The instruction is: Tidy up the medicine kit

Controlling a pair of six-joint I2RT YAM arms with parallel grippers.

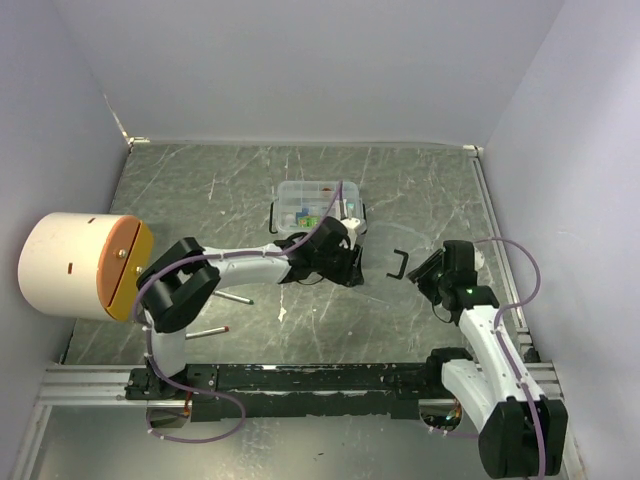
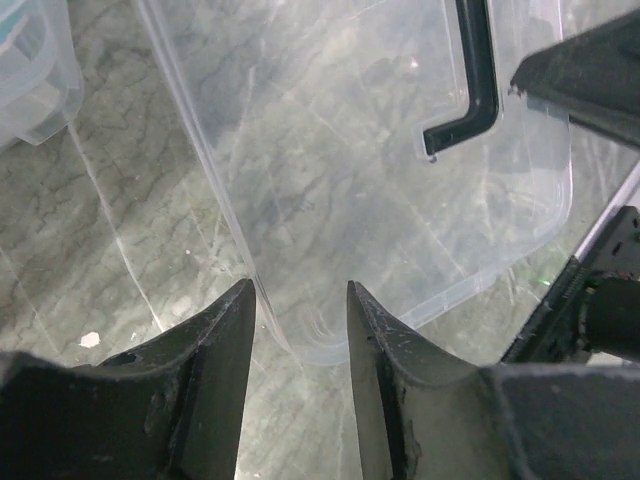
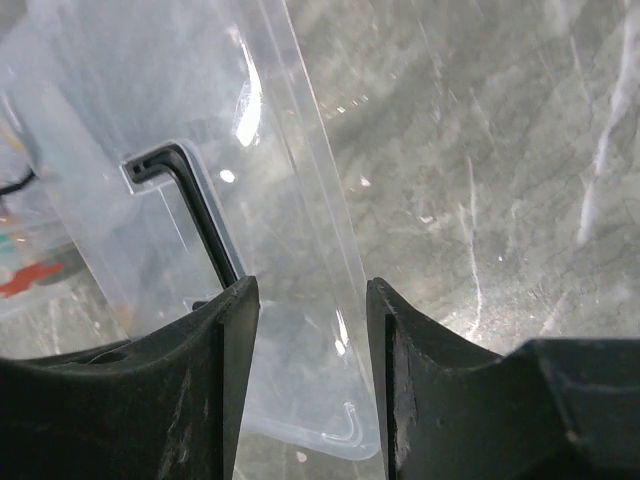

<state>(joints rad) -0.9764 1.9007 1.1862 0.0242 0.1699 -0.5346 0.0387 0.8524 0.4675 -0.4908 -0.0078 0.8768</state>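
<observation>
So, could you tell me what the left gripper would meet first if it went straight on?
The clear lid: its rounded corner lies ahead, between the fingers of the left gripper, so it would meet that first, before the black handle. Depth is hard to judge.

- Cylinder (image 1: 70, 262): large, white, lying on its side at the table's left edge, its orange face (image 1: 127, 268) turned right.
- Red-tipped pen (image 1: 208, 331): lay near the front rail, below the cylinder's face.
- Second pen (image 1: 235, 298): lay just beyond the first, colour unclear.
- Table (image 1: 420, 185): dark, marble-veined.
- Speck (image 1: 281, 314): small, white, on the table.
- Rail (image 1: 90, 380): metal, along the near edge.
- Walls (image 1: 320, 70): plain white.
</observation>
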